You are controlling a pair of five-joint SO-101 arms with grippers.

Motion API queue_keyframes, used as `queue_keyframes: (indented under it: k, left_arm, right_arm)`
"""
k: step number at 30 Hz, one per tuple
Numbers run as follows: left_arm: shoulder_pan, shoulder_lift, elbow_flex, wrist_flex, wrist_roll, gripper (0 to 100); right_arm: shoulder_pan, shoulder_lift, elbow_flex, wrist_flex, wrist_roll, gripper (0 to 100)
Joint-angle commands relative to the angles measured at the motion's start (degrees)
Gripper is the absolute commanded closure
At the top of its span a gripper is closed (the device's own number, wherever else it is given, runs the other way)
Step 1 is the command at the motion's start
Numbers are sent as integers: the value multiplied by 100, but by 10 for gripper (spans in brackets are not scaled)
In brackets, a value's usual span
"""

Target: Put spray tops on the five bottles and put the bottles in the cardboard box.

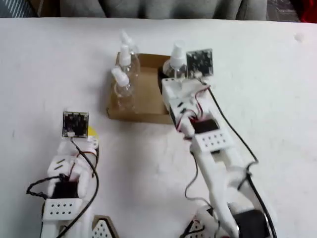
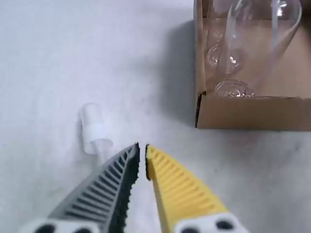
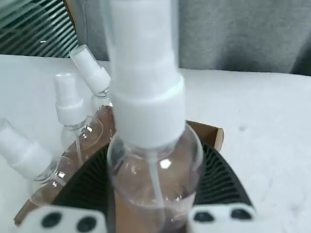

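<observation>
Left fingers [image 2: 112, 184]: one grey, one yellow, tips pressed together with nothing between them, low over the white table [image 2: 53, 58].
Loose spray top [image 2: 92, 127]: the left wrist view catches it lying flat on the table just beside the grey tip, with its thin tube running under that finger.
Right fingers [image 3: 221, 179]: black, clamped on either side of the held bottle [image 3: 153, 165] at its clear shoulder. Its white top is already on.
Where the held bottle is: from above it stands upright at the end of the cardboard box [image 1: 143, 101] nearer the right arm. I cannot tell whether its base touches the box floor.
Three bottles [image 1: 126, 62]: tops on, inside the box at its other end. The right wrist view shows them leaning different ways.
In the way: the box's near wall stands between the loose spray top and the bottles.
Open room: bare brown box floor between the three bottles and the held one, and open white table between the box and the left arm.
</observation>
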Motion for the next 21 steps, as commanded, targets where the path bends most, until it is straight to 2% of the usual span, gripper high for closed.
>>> queue_keyframes:
  k: [1,21]
  left_arm:
    - [75,57,-26,-158,-44,980]
    - [75,66,-26,-158,-44,980]
  right_arm:
    - [-66,769,-1064,-119,26,982]
    - [13,3169,-2971,-119,35,982]
